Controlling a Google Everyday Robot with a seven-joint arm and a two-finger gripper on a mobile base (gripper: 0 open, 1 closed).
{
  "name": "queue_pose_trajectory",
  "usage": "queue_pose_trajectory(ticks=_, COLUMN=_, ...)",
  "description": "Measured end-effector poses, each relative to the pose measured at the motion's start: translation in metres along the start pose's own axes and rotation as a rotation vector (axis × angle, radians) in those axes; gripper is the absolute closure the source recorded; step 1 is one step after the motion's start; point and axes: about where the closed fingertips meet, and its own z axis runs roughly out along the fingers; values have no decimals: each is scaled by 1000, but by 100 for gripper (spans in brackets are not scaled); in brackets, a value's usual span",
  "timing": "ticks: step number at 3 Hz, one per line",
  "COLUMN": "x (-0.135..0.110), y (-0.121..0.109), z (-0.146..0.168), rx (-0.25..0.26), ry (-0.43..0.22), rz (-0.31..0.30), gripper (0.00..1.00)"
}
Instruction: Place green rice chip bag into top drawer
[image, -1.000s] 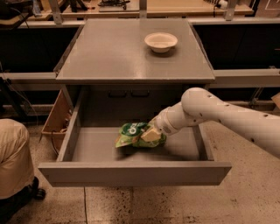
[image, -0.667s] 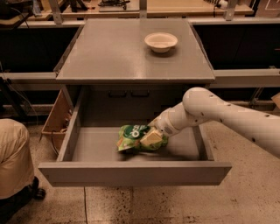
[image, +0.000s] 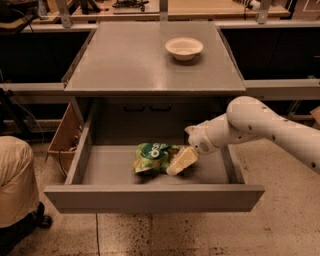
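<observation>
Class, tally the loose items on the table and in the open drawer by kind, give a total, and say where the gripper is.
Bowls: 1, the white bowl on the grey table.
Snack bags: 1, the green rice chip bag in the top drawer.
Total: 2.
The gripper is inside the drawer, at the bag's right side.

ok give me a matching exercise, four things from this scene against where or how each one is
1 green rice chip bag
2 white bowl
3 top drawer
4 pincer

a on the grey table
b pulled open
c lying on the drawer floor
d reaching in from the right, at the bag

Pairs: 1-c, 2-a, 3-b, 4-d
</observation>
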Motion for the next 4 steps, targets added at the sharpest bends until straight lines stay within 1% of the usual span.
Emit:
queue_pose_trajectory(ticks=1, x=-23, y=-7, z=-47, rx=32, ry=-61, rz=-9, gripper=0)
queue_pose_trajectory(ticks=2, x=-56, y=-21, z=-104, rx=94, ry=-87, rz=-70, gripper=0)
queue_pose_trajectory(ticks=3, x=-80, y=-28, z=-171, rx=178, ry=-74, rz=-148, gripper=0)
queue_pose_trajectory(ticks=4, x=-97, y=-28, z=-235, rx=284, ry=-53, rz=-186, gripper=0)
